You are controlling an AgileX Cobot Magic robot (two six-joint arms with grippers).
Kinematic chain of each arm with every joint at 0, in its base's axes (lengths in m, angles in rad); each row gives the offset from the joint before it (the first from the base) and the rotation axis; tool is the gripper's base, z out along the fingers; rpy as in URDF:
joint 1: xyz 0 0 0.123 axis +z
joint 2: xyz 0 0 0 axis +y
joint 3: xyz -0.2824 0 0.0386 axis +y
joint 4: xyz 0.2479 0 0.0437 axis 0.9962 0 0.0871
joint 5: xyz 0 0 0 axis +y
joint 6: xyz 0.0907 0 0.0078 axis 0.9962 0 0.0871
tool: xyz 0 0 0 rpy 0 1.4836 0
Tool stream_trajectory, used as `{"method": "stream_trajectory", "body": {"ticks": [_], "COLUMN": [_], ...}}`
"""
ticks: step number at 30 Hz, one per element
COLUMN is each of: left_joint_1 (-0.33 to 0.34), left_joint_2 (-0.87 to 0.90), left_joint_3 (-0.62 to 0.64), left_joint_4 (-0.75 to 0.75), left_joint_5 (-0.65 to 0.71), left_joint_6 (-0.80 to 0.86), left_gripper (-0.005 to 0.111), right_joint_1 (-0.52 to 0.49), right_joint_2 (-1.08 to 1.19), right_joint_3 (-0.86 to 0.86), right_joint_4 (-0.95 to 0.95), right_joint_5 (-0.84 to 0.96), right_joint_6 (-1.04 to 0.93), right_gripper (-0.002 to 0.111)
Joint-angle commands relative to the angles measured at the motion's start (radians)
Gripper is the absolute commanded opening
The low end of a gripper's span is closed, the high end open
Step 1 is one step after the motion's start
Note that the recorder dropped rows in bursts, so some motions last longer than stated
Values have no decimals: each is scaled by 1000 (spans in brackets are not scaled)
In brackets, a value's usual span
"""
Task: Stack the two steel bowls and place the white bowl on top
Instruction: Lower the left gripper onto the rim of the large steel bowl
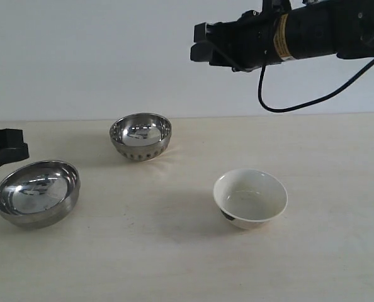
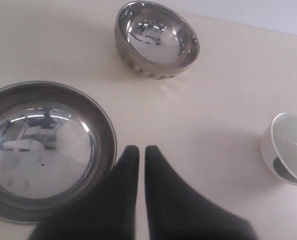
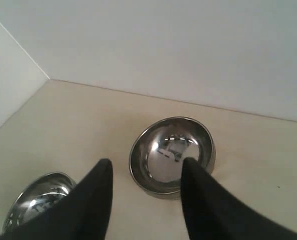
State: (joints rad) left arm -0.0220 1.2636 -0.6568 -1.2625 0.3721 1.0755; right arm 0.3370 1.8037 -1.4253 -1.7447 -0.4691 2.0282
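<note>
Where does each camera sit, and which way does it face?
Exterior: off the arms, looking down across the table at wide steel bowl, dimpled steel bowl, white bowl; right arm and left arm show.
Left wrist: on left arm, facing down past shut left claw at wide steel bowl.
Right wrist: on right arm, facing past open right claw at dimpled steel bowl.
All three share both steel bowls.

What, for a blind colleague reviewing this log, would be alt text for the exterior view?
Three bowls stand apart on a pale table: a wide steel bowl at left, a dimpled steel bowl farther back, a white ceramic bowl at right. The right gripper hangs above them.
</note>
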Motion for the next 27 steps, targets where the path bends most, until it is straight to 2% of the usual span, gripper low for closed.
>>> {"method": "stream_trajectory", "body": {"ticks": [1,18,22,25,27], "left_joint_1": [1,1,1,1,1], "left_joint_2": [4,6,51,138,218], "left_joint_3": [4,4,-6,-51,-100], "left_joint_4": [-13,-13,-13,12,46], "left_joint_5": [-44,-86,-121,-102,-54], "left_joint_6": [17,17,17,17,15], "left_gripper": [4,4,4,13,30], "right_joint_1": [0,0,0,0,0], "right_joint_2": [-2,0,0,0,0], "right_joint_3": [-2,5,5,5,5], "right_joint_4": [0,0,0,0,0], "right_joint_5": [19,24,33,24,17], "right_joint_6": [-35,-50,-79,-78,-75], "right_gripper": [39,39,39,39,39]}}
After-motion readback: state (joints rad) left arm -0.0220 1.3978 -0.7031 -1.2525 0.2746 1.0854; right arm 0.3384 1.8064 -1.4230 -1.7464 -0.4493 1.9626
